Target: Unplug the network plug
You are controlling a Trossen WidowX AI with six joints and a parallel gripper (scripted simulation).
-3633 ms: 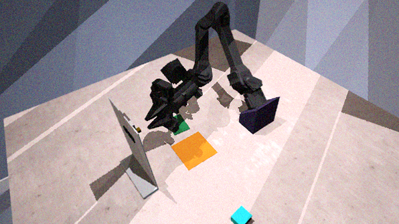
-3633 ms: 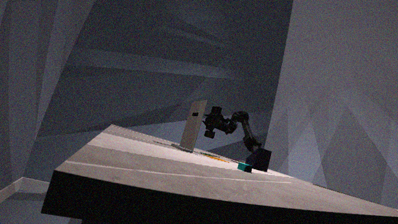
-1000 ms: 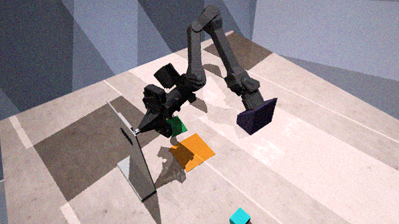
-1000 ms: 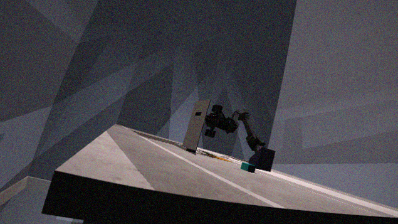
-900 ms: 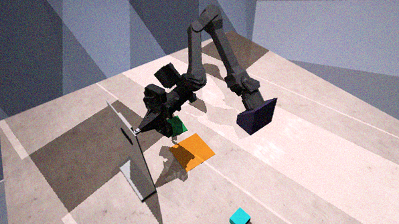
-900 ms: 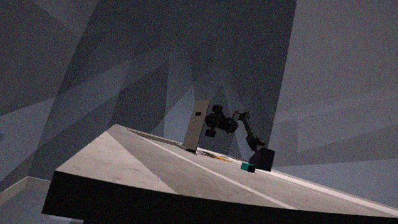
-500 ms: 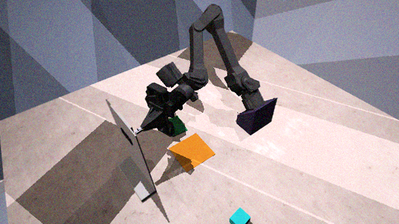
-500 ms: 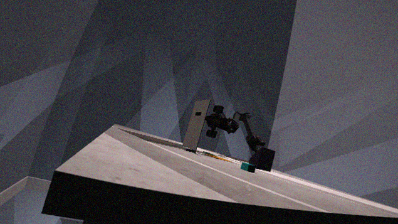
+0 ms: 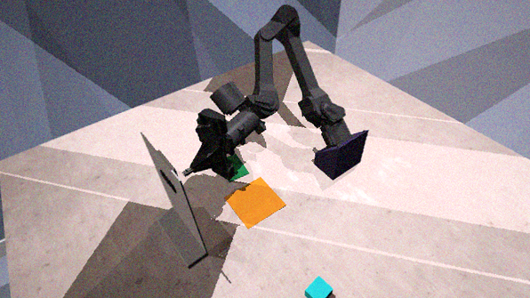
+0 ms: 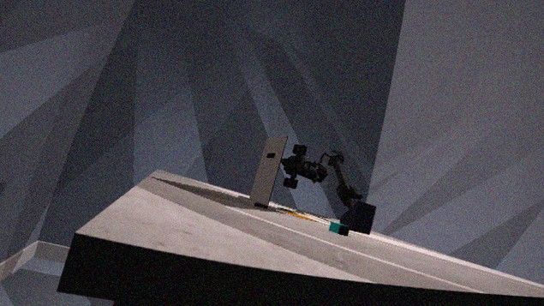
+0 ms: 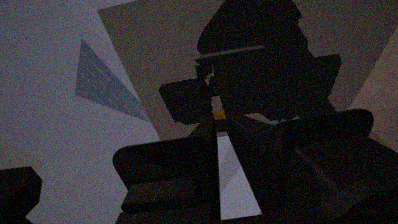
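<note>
Hand: the gripper (image 9: 189, 171) (image 10: 282, 162) (image 11: 218, 116) is pinching, its narrow fingertips closing on the plug and pointing at the upright panel.
Plug: the plug (image 9: 185, 172) (image 11: 216, 103) is sitting right at the fingertips, mostly hidden by them; its long axis is apparently running along the fingers, towards the panel.
Tab: a small yellow patch (image 11: 219, 115) is showing between the fingers, perhaps the tab; whether it is being pressed, I cannot tell.
Panel: the panel (image 9: 184, 230) (image 10: 268, 178) (image 11: 145, 45) is standing just ahead of the fingertips, a narrow gap seemingly showing from above, so the plug is probably coming free.
Way out: the coming move is calling for straight backing away from the panel, towards the arm's side, before any turning; tilting early could be catching the socket.
Squares: a green square (image 9: 240, 169) is lying partly behind the hand, an orange square (image 9: 256, 203) (image 10: 301, 215) lower and farther out; which is the marked one, I cannot tell.
Block: a cyan block (image 9: 318, 292) (image 10: 337, 228) is resting well apart.
</note>
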